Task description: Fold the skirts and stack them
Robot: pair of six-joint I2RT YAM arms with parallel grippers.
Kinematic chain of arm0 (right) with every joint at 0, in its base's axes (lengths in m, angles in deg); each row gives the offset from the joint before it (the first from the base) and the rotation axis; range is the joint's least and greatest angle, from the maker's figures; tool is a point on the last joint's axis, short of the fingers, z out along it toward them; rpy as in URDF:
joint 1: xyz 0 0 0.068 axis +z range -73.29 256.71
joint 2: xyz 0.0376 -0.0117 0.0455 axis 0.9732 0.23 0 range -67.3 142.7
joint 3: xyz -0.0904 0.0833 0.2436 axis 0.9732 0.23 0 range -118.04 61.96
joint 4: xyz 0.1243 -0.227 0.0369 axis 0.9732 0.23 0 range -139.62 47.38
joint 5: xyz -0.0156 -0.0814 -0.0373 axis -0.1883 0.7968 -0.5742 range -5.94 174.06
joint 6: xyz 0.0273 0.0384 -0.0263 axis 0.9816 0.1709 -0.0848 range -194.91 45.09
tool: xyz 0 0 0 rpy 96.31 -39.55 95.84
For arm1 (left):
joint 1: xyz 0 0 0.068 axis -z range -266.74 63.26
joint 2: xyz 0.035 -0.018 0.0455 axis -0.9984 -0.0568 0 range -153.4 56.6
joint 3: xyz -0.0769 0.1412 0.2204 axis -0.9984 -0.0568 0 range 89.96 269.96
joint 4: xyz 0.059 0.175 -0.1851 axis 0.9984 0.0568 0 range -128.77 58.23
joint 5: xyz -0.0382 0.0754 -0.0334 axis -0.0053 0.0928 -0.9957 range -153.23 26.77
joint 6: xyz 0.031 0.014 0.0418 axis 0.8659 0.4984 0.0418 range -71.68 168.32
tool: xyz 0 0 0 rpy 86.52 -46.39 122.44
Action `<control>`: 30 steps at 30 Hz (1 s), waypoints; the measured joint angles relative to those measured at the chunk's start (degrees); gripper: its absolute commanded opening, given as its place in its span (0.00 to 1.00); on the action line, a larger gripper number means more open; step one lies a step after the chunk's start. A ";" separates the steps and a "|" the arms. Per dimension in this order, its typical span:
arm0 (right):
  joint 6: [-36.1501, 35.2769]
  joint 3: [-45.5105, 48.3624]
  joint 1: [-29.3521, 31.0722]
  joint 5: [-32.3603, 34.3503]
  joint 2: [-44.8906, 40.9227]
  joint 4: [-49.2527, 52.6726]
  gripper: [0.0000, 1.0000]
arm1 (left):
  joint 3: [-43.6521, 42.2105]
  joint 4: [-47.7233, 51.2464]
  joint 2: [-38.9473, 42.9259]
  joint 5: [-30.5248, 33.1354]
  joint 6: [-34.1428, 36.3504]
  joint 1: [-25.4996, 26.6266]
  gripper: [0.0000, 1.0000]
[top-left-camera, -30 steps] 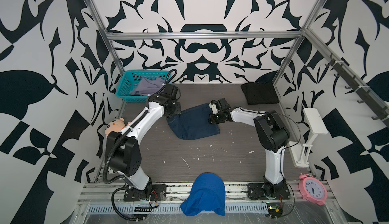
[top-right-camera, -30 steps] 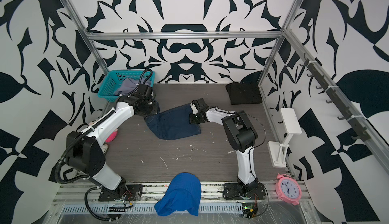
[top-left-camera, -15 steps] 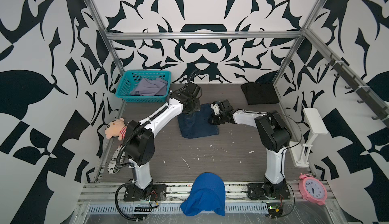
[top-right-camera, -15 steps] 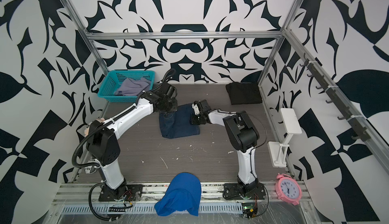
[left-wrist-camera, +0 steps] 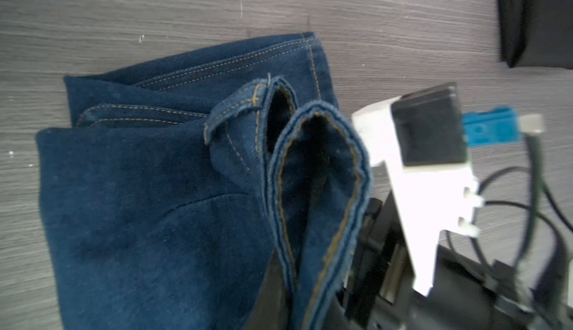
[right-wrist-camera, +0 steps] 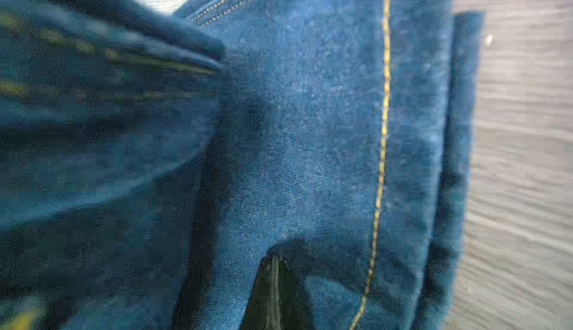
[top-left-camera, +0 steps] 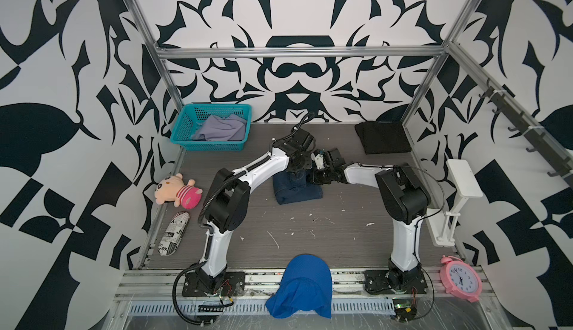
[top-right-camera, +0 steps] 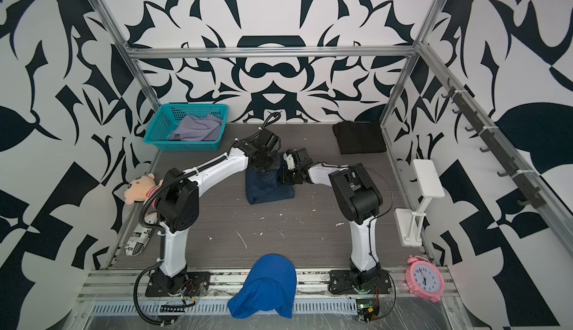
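The dark blue denim skirt (top-left-camera: 297, 190) (top-right-camera: 269, 190) lies doubled over mid-table. My left gripper (top-left-camera: 297, 175) (top-right-camera: 266, 173) is shut on its stitched hem, which rises as a loop (left-wrist-camera: 313, 170) between the jaws. Right beside it my right gripper (top-left-camera: 313, 177) (top-right-camera: 285, 178) is also shut on denim (right-wrist-camera: 310, 126); one dark finger (right-wrist-camera: 274, 294) shows under the cloth. The black skirt (top-left-camera: 383, 137) (top-right-camera: 359, 141) (left-wrist-camera: 533, 18) lies folded at the back right. The lavender-grey skirt (top-left-camera: 220, 128) (top-right-camera: 197, 130) sits crumpled in the basket.
A teal basket (top-left-camera: 186, 133) (top-right-camera: 156, 134) stands at the back left. A plush toy (top-left-camera: 178, 190) and a printed pouch (top-left-camera: 173, 233) lie along the left edge. A bright blue mesh cap (top-left-camera: 302, 285) hangs over the front rail. A white stand (top-left-camera: 459, 195) and a pink clock (top-left-camera: 462, 278) are on the right.
My left arm has swung from near the basket to the right, carrying the denim's left edge over onto its right side. The right gripper has stayed almost in place.
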 measured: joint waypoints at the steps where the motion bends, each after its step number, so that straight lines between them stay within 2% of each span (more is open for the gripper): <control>1: 0.00 0.02 -0.02 -0.07 0.00 -0.07 0.00 | 0.00 0.02 0.07 0.26 0.02 0.00 0.00; 5: 0.00 0.11 -0.13 -0.26 0.00 -0.22 0.00 | -2.47 -0.48 2.12 1.95 0.48 -0.42 0.00; 9: 0.00 0.11 -0.39 -0.50 0.00 -0.11 0.00 | -7.98 0.85 9.05 4.50 1.66 -2.12 0.00; 15: -0.02 0.13 -0.72 -0.59 0.00 0.02 0.00 | -16.48 4.63 24.59 9.81 3.85 -9.35 0.00; 18: -0.02 0.13 -0.76 -0.63 0.00 0.07 0.00 | -20.35 5.51 28.65 12.04 4.59 -12.11 0.00; 23: -0.02 0.13 -0.76 -0.66 0.00 0.13 0.00 | -20.85 5.90 25.31 11.67 5.57 -11.56 0.00; 30: -0.11 0.11 -0.79 -0.63 -0.09 0.39 0.00 | -14.95 6.71 16.81 9.99 6.75 -9.42 0.00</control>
